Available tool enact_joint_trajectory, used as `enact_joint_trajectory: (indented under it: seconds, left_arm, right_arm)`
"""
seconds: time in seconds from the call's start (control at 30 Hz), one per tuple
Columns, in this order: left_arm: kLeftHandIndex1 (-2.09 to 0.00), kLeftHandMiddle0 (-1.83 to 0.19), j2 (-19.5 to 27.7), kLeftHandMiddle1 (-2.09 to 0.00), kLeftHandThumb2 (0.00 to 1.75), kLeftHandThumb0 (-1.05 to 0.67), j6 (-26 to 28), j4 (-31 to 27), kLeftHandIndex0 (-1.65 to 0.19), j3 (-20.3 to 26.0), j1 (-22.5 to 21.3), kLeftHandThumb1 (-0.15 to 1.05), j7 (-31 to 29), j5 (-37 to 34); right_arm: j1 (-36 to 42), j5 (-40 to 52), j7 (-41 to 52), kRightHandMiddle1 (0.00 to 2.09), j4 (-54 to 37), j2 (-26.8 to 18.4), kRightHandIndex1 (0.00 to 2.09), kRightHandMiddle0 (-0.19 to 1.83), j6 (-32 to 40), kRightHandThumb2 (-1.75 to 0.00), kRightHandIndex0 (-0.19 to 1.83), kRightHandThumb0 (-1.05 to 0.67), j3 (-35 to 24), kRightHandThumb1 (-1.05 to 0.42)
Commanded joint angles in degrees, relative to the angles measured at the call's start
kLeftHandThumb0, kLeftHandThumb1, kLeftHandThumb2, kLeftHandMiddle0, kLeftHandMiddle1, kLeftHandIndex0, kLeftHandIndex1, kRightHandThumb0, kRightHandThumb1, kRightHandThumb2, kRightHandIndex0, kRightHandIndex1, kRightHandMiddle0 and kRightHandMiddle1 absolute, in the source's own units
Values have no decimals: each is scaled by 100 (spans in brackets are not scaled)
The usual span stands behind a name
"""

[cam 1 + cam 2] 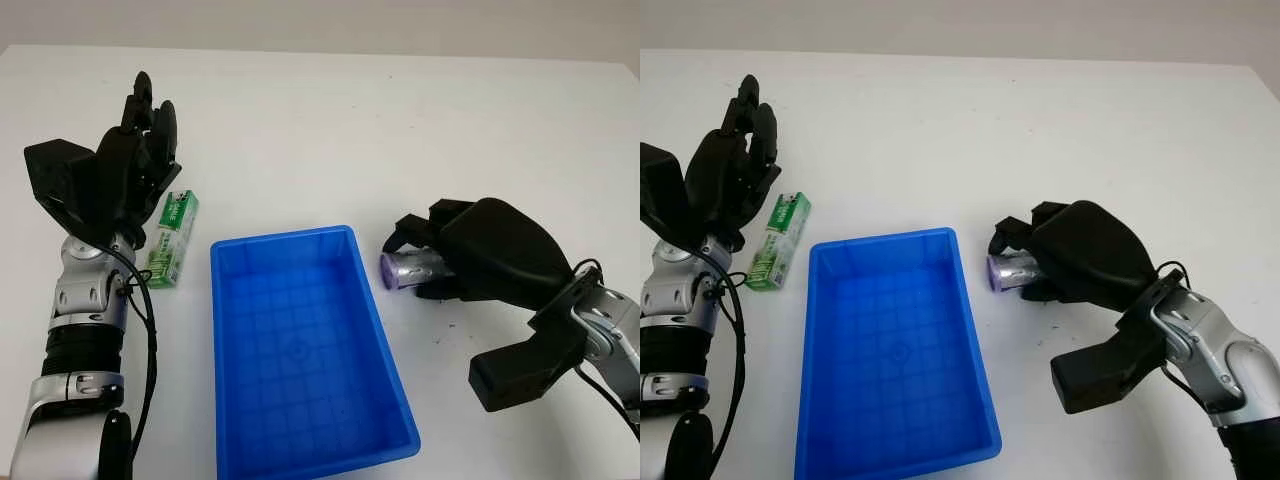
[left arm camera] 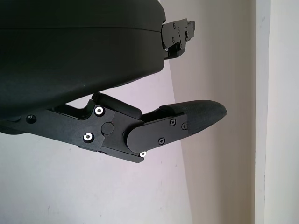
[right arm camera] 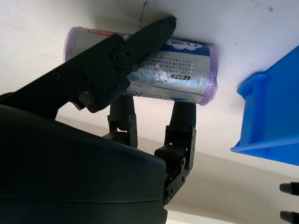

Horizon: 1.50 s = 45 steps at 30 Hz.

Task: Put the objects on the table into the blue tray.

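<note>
In the left eye view, the blue tray (image 1: 300, 350) sits on the white counter (image 1: 400, 130) with its long axis running away from the robot, near end toward the bottom edge. Just right of its far right corner lies a purple roll (image 1: 410, 269), a cylinder wrapped in silvery film with a purple end face turned toward the tray; its long axis runs across the counter, left to right. The right hand (image 1: 440, 262) is closed around it, black fingers curled over the top. Left of the tray, a green and white box (image 1: 171, 238) lies flat, its long axis roughly parallel to the tray's long side, near but not touching it. The left hand (image 1: 135, 160) is raised beside that box, open and holding nothing. The right eye view shows the same layout, the roll (image 1: 1012, 271) close to the tray's far right corner. In the left wrist view, one black finger (image 2: 187, 121) reaches out over bare counter. In the right wrist view, the fingers (image 3: 135, 44) clasp the roll (image 3: 182, 70), whose printed label and purple ends show, with the tray's blue corner (image 3: 275, 112) just beside it.
</note>
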Motion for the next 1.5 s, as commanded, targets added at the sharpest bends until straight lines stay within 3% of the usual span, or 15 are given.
enact_joint_trajectory:
  seconds: [0.0,0.17,0.33,0.43,0.5,0.7,0.8,0.9,1.07,1.23,1.3,1.37,1.43,1.47]
  left_arm:
    - [0,19,13,0,66,-70,-29,-33,19,10,-30,105,-23,-26]
    - [0,19,14,0,66,-70,-64,-7,19,-22,-40,105,-50,7]
    - [0,19,14,0,67,-69,-30,-74,19,-58,-6,105,-35,39]
    - [0,19,14,0,67,-70,-2,-110,19,-63,20,105,-17,40]
    - [0,19,9,0,66,-70,-1,-117,19,-60,31,105,-1,38]
    - [0,19,-15,0,67,-69,-14,-97,19,-55,43,105,-5,10]
    - [0,19,-27,0,67,-69,-41,-76,19,-65,40,105,33,36]
    - [0,19,-45,0,67,-69,-46,-65,19,-60,32,105,28,14]
    - [0,19,-71,0,66,-69,41,-125,19,-66,52,105,88,19]
    - [0,19,-68,0,66,-69,56,-170,19,-82,80,105,130,43]
    - [0,19,-62,0,66,-70,69,-167,19,-89,79,105,150,60]
    - [0,19,-58,0,66,-71,64,-161,19,-99,77,105,141,61]
    - [0,19,-60,0,66,-70,71,-154,19,-110,69,105,143,67]
    - [0,19,-65,0,66,-70,69,-151,19,-112,69,105,146,71]
  right_arm:
    - [-94,24,-201,196,85,100,209,49,58,-23,86,-41,-32,-105]
    - [-641,294,-813,209,433,355,209,59,202,-15,87,-40,-224,-105]
    - [-1226,2175,-307,209,126,961,209,63,948,-15,91,-33,-847,-105]
    - [-1499,2799,-168,209,-235,1250,209,82,1198,-20,113,-34,-985,-105]
    - [-1577,3124,-78,209,-615,1480,209,97,1420,-22,128,-35,-1009,-105]
    - [-1516,3744,59,209,-1475,1991,209,107,1324,-25,139,-34,-976,-105]
    - [-1439,4573,539,209,-1847,2183,209,114,1128,-33,155,-34,-819,-105]
    - [-1297,5091,957,209,-2225,2297,209,108,1554,-29,150,-35,-633,-104]
    - [-1152,5380,1335,209,-2516,2353,209,118,2127,-28,152,-33,-491,-105]
    - [-1344,5548,1648,209,-2199,2256,209,110,2134,-30,148,-34,-657,-105]
    - [-1565,5379,1807,209,-1893,1999,209,82,2184,-22,126,-38,-775,-105]
    - [-1856,5215,1950,205,-1443,1742,209,53,2114,-11,86,-34,-880,-97]
    - [-2219,4984,2056,193,-893,1466,201,41,1920,-6,62,-32,-946,-90]
    - [-2417,4787,2084,178,-579,1290,185,38,1758,-4,51,-30,-953,-83]
